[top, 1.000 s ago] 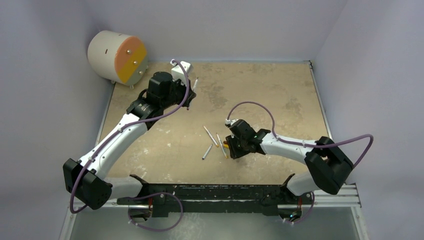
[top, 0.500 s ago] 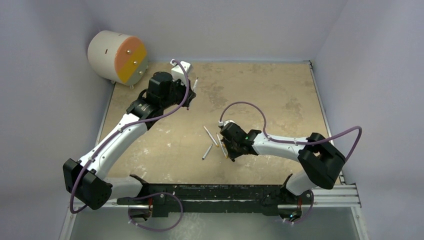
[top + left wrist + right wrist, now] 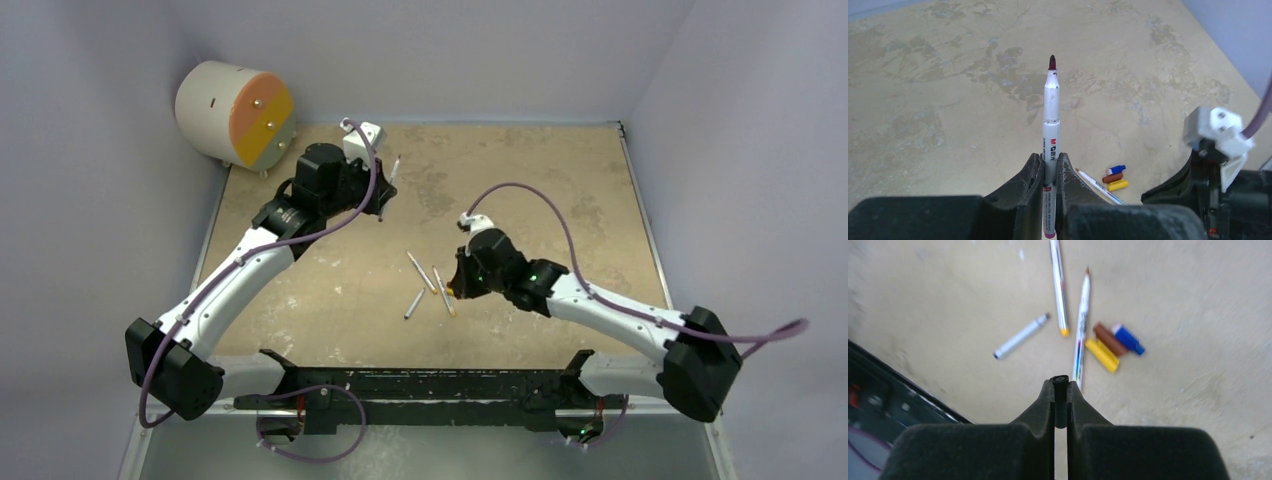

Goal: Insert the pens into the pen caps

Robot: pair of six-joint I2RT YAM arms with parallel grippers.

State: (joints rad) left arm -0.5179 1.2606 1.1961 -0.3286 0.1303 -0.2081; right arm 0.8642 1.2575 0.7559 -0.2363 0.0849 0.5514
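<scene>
My left gripper [image 3: 1050, 159] is shut on a white pen [image 3: 1050, 115] with a dark tip, held pointing away from the wrist at the table's back left [image 3: 394, 168]. The right gripper [image 3: 1061, 385] is shut on the black pen cap [image 3: 1061, 402], above the table near the middle [image 3: 458, 285]. Below it lie three pens: a short one [image 3: 1020, 336], one with a yellow end [image 3: 1059, 285] and one with a brown tip [image 3: 1082, 325]. The yellow [image 3: 1102, 354], red-brown [image 3: 1109, 339] and blue [image 3: 1128, 339] caps lie side by side just right of them.
A white drum with an orange face [image 3: 234, 113] stands off the table's back left corner. Lilac walls close in the back and both sides. A black rail [image 3: 430, 385] runs along the near edge between the arm bases.
The right gripper has shut on the black cap, and its arm has stretched out with the elbow swung right. The left arm and its pen have not moved.
</scene>
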